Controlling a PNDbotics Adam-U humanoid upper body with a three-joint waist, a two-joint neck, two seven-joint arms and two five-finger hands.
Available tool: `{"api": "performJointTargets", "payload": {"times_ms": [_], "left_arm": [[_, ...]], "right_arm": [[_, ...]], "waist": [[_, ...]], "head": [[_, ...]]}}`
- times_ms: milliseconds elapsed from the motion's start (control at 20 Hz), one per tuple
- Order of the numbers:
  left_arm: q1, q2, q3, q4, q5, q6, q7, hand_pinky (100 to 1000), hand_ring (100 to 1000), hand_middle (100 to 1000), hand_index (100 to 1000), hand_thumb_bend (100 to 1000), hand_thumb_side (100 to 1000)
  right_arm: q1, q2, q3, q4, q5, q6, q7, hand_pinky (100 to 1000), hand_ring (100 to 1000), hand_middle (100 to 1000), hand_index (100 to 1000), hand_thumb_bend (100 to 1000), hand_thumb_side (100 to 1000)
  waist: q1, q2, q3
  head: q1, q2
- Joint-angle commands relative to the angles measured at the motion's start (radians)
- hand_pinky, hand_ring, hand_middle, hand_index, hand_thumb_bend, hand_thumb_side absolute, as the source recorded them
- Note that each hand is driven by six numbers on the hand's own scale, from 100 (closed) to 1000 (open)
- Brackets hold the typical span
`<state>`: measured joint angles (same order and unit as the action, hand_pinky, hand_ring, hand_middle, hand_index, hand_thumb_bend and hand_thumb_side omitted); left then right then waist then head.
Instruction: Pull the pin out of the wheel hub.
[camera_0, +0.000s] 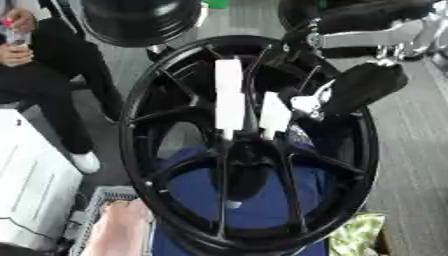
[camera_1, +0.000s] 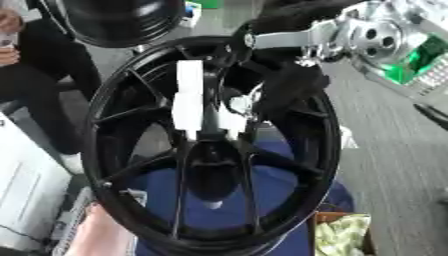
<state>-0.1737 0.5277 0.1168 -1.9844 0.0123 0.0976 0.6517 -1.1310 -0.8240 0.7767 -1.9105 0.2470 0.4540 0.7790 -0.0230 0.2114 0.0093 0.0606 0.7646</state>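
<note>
Your right hand (camera_0: 262, 112) comes in from the upper right, its black forearm (camera_0: 363, 87) and silver wrist joint (camera_1: 372, 32) crossing over the rim of the wheel hub (camera_0: 140, 125). White blocks (camera_0: 229, 95) show as pale, straight bars lying down across the spokes toward the hub's centre, with a shorter pale one (camera_0: 275, 114) just beside them to the right. Your fingers look extended rather than curled, and their tips end by the right white block, above and right of the centre boss (camera_0: 245, 145). You have nothing clearly in hold that these views can confirm.

Your wheel hub is a large black alloy wheel standing almost face-on to you, filling the middle of both views. Its thin spokes fan out from the centre boss to the rim. Through the gaps you see a blue surface (camera_0: 197, 192) behind the lower half. The pin itself cannot be made out; your fingertips do not cover the hub's centre.

Your left hand does not show in either view.

A pinkish item lies in a grey basket at the lower left, touching or very near the rim's lower left edge. A second black wheel (camera_0: 144, 20) stands behind at the top left. A white box (camera_0: 31, 185) sits at the left edge, and a yellow-green cloth (camera_0: 359, 232) lies at the lower right.
</note>
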Motion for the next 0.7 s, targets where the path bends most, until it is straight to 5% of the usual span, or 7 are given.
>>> {"api": "performJointTargets", "payload": {"times_ms": [50,450,700], "left_arm": [[-0.006,0.024,0.001,-0.016,0.002,0.0,-0.004,655,968,716,766,526,717],[-0.006,0.022,0.0,-0.016,0.003,-0.003,-0.006,655,969,716,766,526,717],[-0.008,0.02,-0.001,-0.016,0.006,-0.003,-0.007,654,971,717,765,525,714]], "right_arm": [[-0.013,-0.018,-0.01,-0.018,0.017,0.142,0.128,900,899,867,948,116,701],[0.011,0.005,0.013,0.035,0.081,0.17,0.128,909,911,874,953,158,725],[0.026,0.015,0.014,0.068,0.076,0.164,0.128,916,915,882,955,207,636]], "waist": [[-0.012,-0.024,0.002],[-0.014,-0.021,0.007],[-0.013,-0.018,0.009]], "head": [[-0.005,0.005],[-0.012,0.005],[-0.013,0.005]]}}
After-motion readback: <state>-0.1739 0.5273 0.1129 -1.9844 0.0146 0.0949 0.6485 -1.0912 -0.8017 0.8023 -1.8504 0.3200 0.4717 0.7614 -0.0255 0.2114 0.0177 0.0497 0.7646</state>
